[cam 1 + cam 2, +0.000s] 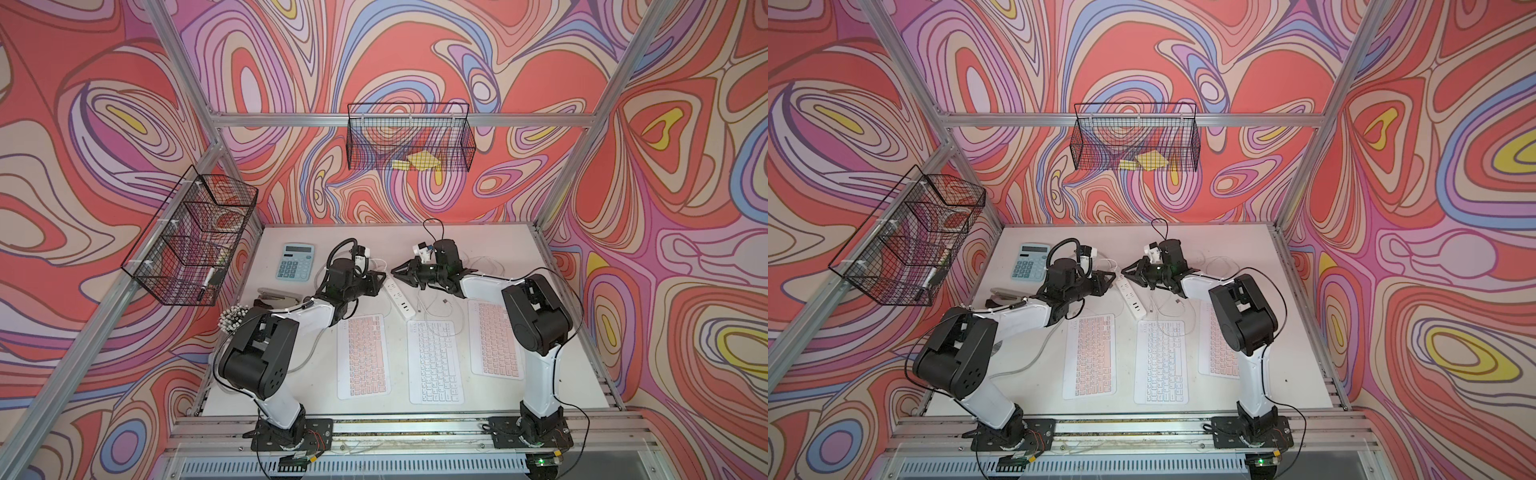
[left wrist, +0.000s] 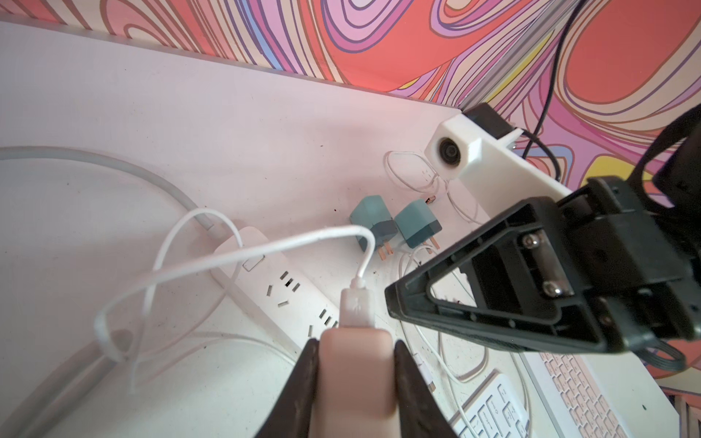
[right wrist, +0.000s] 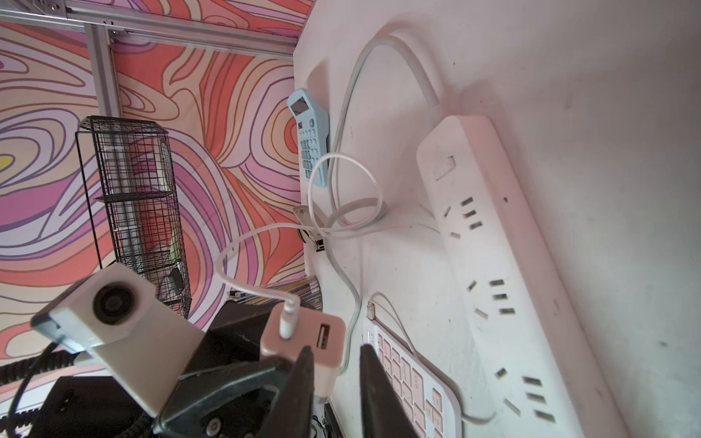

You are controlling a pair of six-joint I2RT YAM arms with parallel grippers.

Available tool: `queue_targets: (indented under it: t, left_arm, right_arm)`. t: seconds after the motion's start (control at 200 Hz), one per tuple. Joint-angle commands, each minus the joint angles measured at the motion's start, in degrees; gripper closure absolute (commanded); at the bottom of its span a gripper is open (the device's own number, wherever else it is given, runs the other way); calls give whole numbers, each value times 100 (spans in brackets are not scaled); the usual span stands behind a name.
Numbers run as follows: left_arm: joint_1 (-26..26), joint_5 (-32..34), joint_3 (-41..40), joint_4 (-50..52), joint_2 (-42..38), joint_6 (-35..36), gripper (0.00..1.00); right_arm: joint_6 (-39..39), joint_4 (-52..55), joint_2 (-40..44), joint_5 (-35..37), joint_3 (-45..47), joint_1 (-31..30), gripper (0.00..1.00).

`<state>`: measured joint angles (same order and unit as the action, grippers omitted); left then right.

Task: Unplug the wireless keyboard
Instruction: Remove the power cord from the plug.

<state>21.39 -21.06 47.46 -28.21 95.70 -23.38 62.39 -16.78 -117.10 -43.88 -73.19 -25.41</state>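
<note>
Right now the left end effector point(image 2: 356, 352) clamps the pink adapter point(image 2: 354, 383) off the table point(image 2: 189, 113), with the white plug point(image 2: 354, 307) just ahead of its fingertips. The right end effector point(image 3: 337, 352) hovers beside it, jaws apart. The plug looks small, stiff and slick, so pinch its body rather than the limp cable point(image 2: 265, 246). The keyboards point(image 1: 434, 361) lie below.

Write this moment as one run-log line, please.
left end effector: shut on pink charger | right end effector: open, beside charger | white cable: plugged into charger | power strip: visible sockets empty
</note>
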Motion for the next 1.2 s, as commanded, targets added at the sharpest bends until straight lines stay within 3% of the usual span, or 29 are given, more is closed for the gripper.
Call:
queue_targets:
  t: [0.0, 0.155, 0.591, 1.197]
  left_arm:
    - [-3, -133, 37, -200, 73, -44, 100]
    - [-3, -110, -42, -201, 15, -17, 100]
    - [31, -175, -239, -538, -77, -30, 100]
    - [26, -51, -274, -436, -193, 62, 100]
  right_arm:
    - [-82, -113, 151, -86, -141, -133, 72]
    - [66, -252, 31, -118, -262, -150, 66]
    - [209, -209, -329, -201, -567, -228, 69]
    - [-359, 418, -45, 55, -389, -194, 66]
